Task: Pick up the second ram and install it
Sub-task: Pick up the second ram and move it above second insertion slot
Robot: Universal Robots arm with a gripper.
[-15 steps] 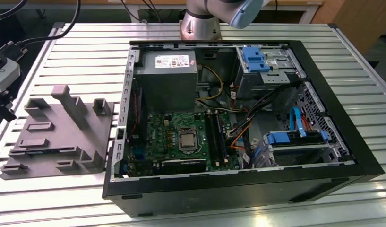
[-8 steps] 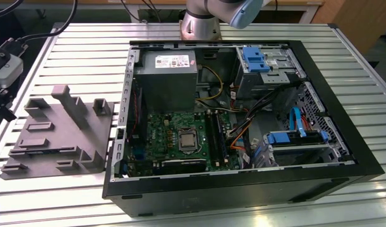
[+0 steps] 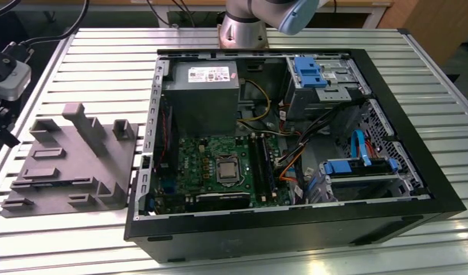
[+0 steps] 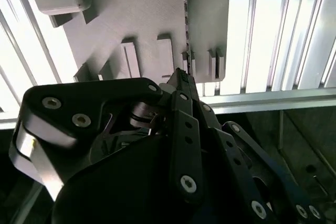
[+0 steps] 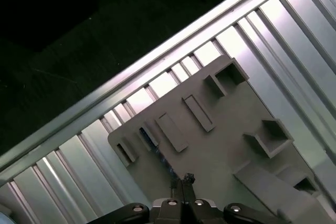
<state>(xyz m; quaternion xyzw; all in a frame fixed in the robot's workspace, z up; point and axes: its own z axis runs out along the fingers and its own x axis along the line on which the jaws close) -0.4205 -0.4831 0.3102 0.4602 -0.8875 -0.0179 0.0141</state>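
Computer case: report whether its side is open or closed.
Open. The computer case lies with no side panel on, so the motherboard and power supply show inside.

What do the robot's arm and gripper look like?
The arm is a silver-grey metal cylinder with a pale blue cap at a joint. The gripper is matte black, with slim linked bars pinned by silver screws and a rounded black housing.
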